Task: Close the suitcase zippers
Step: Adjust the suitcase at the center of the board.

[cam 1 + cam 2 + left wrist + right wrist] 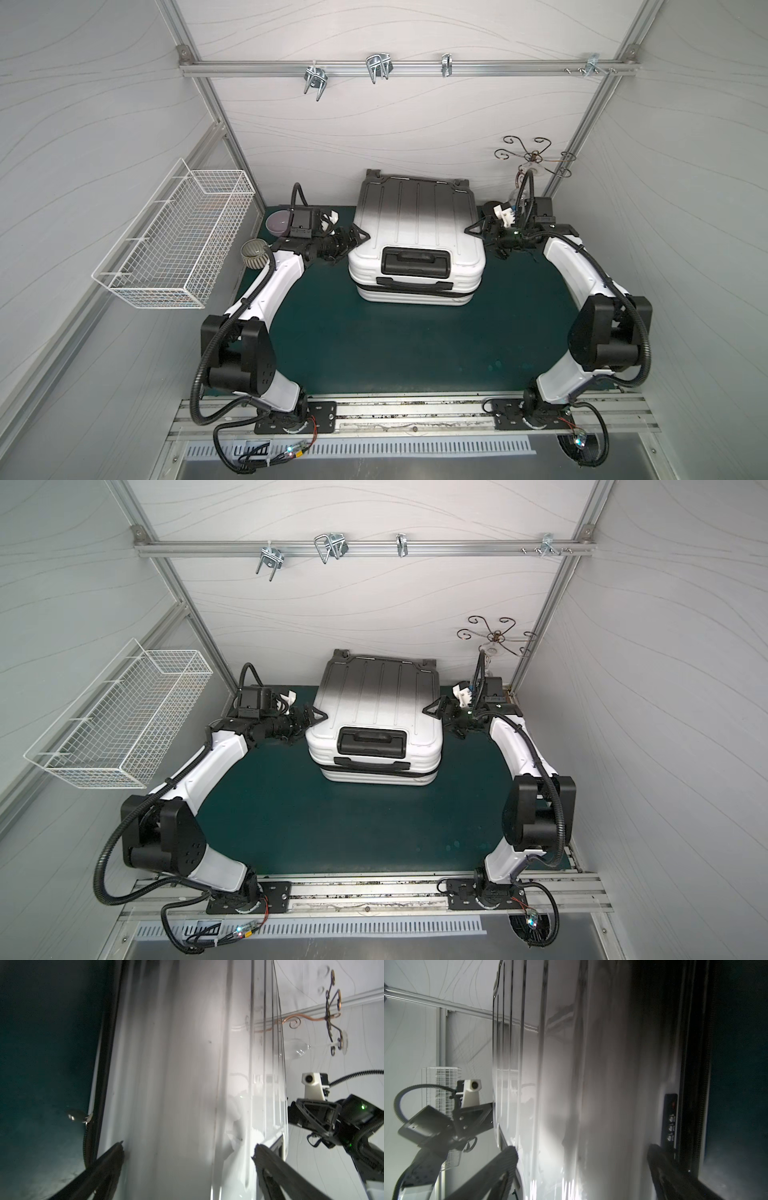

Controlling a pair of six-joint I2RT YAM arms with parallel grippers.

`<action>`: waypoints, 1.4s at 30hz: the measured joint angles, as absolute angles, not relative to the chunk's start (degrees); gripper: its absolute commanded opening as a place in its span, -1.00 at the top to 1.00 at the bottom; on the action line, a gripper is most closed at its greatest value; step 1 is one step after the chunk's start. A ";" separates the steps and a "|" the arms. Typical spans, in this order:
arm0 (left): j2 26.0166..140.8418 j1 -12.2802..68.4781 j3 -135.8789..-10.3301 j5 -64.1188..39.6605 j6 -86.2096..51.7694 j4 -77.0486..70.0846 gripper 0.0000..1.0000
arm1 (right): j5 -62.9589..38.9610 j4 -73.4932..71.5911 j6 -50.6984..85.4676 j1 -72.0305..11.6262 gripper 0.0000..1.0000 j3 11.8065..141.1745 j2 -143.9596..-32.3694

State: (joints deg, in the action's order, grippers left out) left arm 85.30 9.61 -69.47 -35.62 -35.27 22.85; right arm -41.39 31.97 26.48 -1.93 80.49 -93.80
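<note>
The suitcase (415, 232) (374, 712) is being carried flat by the green counter (374, 353), toward its far side. Its two ribbed shell halves are being stacked one on the other, and the white handle end is being turned toward the arm bases. The zippers (415, 288) (104, 1064) are being shown as a thin black line between the halves. Whether they are being drawn shut along their length cannot be told. In the left wrist view a small silvery pull (80, 1116) is being seen beside that line.

The left tool (359, 237) (318, 717) (189, 1146) is being held at the suitcase's left side, jaws wide apart, with the upper shell's side wall lying between them. Nothing is being clamped. The right tool (473, 227) (432, 708) (582, 1148) is being held at the opposite side, its jaws likewise spread, and one finger (660, 1163) is being shown just beside a dark combination lock (670, 1118). Whether the fingers are touching the shell cannot be told.

A white wire basket (174, 237) is being hung on the left wall. A purple bowl (278, 222) and a ribbed cup (254, 249) are being seen behind the left arm.
</note>
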 measured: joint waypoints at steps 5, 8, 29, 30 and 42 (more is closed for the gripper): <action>79.90 19.40 -63.90 -37.04 -38.44 21.98 -0.98 | -39.29 33.91 22.52 3.95 -0.98 81.58 -92.97; 79.33 24.27 -63.86 -36.69 -38.30 23.55 -0.98 | -36.77 35.00 20.71 5.43 -0.98 82.91 -92.97; 69.14 19.40 -26.72 -15.68 -19.62 -1.23 -0.03 | -39.13 33.80 22.65 18.35 -0.78 70.74 -90.43; 70.59 19.49 -27.55 -17.21 -17.69 -3.49 -0.02 | -39.22 33.58 22.68 18.24 -0.78 70.74 -90.70; 77.82 26.11 -27.83 -24.86 3.20 -17.39 0.04 | -38.79 31.83 22.68 17.45 -0.77 70.74 -91.00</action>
